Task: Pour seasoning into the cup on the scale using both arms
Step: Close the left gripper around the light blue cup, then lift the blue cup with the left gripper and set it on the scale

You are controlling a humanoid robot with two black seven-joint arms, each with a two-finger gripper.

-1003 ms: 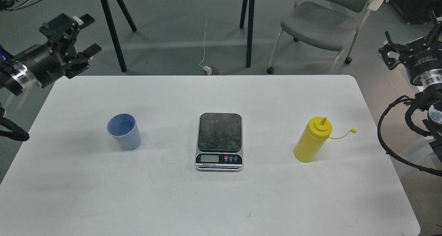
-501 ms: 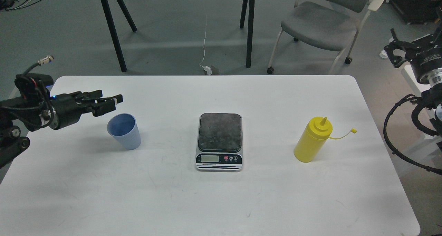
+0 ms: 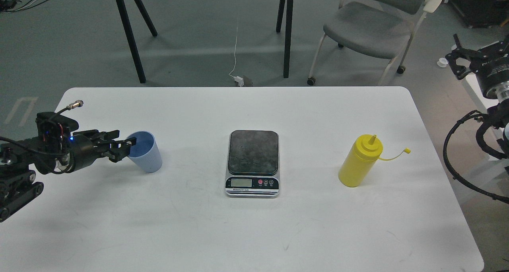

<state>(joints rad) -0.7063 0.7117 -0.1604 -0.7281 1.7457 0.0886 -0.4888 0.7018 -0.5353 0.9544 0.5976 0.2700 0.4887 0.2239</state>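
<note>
Seasoning bottle point(image 3: 359, 162) stands upright on the white surface point(image 3: 238, 232), right of centre; long axis near vertical, leaning slightly toward upper right in the head view. Nozzle points up. Body yellow, plastic, with a domed yellow top and a thin tether arcing right to a small cap that hangs clear of the surface. Nothing touches it.

Cup point(image 3: 144, 151) stands upright on the left part of the surface, mouth up, wider at the rim than at the base. Light blue, fine vertical ribs, no handle. Inside looks empty as far as visible.

Scale point(image 3: 252, 163) lies flat at centre, between cup and bottle and well apart from both. Dark grey plate at the far end; silver front with display and round buttons faces the robot. Plate bare.

Left claw point(image 3: 119, 146) lies low and roughly horizontal, pointing right. Fingers slightly parted, their tips at the cup's left rim; contact or grip cannot be confirmed.

Right claw point(image 3: 461, 59) sits high at the right edge, off the surface and well apart from the bottle. Prongs appear spread and hold nothing.
</note>
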